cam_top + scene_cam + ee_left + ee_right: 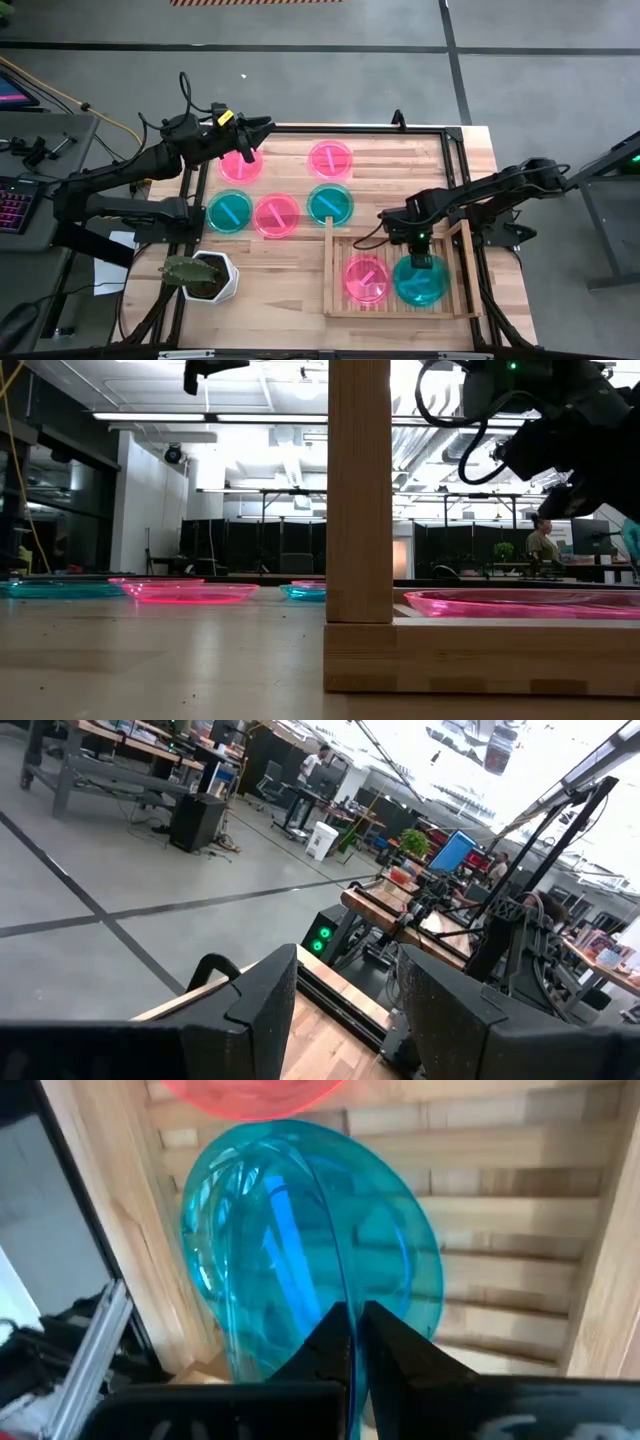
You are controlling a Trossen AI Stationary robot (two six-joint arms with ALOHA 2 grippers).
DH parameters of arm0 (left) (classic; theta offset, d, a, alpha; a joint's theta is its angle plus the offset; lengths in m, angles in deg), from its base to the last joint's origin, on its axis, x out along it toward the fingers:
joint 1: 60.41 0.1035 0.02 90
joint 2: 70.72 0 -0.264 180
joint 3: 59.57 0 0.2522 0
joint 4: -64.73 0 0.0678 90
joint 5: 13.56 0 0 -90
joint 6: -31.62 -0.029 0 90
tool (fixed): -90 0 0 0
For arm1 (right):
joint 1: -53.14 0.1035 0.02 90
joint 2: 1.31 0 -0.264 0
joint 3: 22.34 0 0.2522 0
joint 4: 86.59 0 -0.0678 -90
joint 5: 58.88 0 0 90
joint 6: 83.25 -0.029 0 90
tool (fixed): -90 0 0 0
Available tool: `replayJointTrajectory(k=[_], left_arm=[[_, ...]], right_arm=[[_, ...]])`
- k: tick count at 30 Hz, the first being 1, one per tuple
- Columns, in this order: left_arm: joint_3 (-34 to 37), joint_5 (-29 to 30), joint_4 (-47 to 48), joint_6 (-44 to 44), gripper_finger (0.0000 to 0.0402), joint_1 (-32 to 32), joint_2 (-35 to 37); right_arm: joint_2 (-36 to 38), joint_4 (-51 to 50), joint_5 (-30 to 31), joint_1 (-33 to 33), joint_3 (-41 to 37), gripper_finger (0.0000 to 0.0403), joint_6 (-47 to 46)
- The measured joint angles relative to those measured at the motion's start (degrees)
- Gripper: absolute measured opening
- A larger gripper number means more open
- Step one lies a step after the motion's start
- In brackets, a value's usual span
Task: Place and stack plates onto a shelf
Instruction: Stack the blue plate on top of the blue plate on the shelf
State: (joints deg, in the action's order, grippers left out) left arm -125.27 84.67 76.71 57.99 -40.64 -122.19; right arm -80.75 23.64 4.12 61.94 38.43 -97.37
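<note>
Table [400,150] carries five loose plates at its far-left side, pink and teal, plus a white plant pot [215,277]. Shelf [340,300] sits near-right, a pink plate [366,279] flat on its slats. My right gripper [421,262] is clenched on the rim of a teal plate [300,1250], tilted over the shelf beside the pink one. My left gripper [256,128] hovers over the far-left pink plate [238,166], fingers [262,1010] apart.

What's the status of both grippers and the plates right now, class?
Right gripper shut on teal plate, over the shelf beside pink plate. Left gripper open, above the far pink plate. Four more plates on the table. Nothing blocking.
</note>
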Motion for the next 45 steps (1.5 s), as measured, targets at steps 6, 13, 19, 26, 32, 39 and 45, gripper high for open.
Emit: replayJointTrajectory(k=[6, 13, 19, 26, 32, 39, 45], left_arm=[[0.0, 0.01, -0.02, 0.05, 0.0164, 0.0, 0.0], [0.0, 0.02, -0.02, 0.04, 0.0164, 0.02, 0.0], [0.0, 0.01, -0.02, 0.02, 0.0164, 0.02, 0.0], [0.0, 0.02, -0.02, 0.02, 0.0164, 0.02, 0.0], [0.0, 0.02, -0.02, 0.0, 0.0164, 0.02, 0.01], [0.0, 0.02, -0.02, 0.0, 0.0164, 0.02, 0.01], [0.0, 0.04, 0.0, -0.03, 0.0164, 0.02, -0.01]], right_arm=[[0.0, 3.01, 0.02, 0.0, 0.0, 0.0002, -1.96], [0.0, 2.72, 0.24, 0.0, 0.0, 0.0061, -3.68], [0.0, 2.72, -0.05, 0.0, 0.01, 0.0152, -5.13], [0.0, 2.73, -3.61, 0.0, 0.02, 0.0215, -7.92], [0.0, 1.74, -4.3, 0.0, 0.17, 0.0222, -10.25], [0.0, 1.16, -3.21, 0.0, 0.17, 0.0222, -10.48], [0.0, 0.38, -2.93, 0.0, 0.17, 0.0222, -9.95]])
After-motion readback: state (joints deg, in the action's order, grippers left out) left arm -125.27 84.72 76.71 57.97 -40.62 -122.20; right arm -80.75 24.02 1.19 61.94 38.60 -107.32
